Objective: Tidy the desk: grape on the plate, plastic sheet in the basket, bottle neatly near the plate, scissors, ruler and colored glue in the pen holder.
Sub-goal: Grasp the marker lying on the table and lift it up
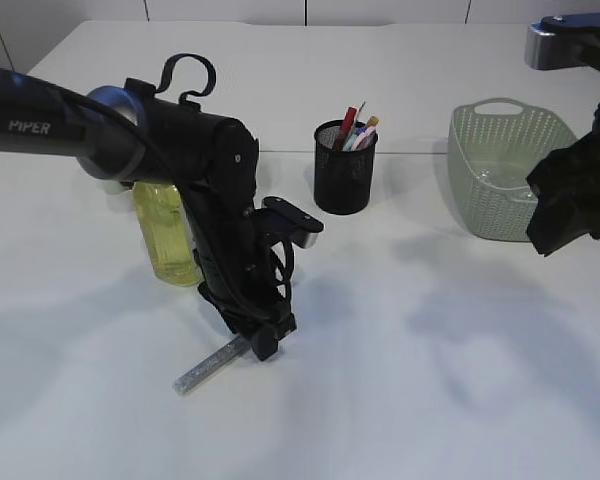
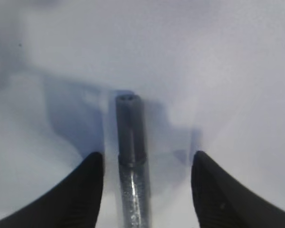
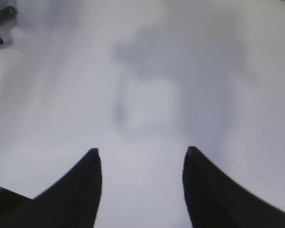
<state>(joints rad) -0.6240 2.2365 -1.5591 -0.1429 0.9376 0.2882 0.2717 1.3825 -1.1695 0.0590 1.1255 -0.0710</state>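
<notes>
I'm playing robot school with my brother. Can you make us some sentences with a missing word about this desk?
1. The glittery glue stick lies flat on the ____.
2. In the left wrist view, the glue stick lies ____ the two fingers of the left tool.
3. The pen holder is colored ____.
4. The green basket stands to the ____ of the pen holder.

Missing words: table; between; black; right

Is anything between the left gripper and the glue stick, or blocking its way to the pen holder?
Nothing visible. The left gripper is open with the glue stick lying between its fingers on the table. In the exterior view, bare table separates the glue stick from the pen holder, which already holds several items but looks reachable from above.
</notes>
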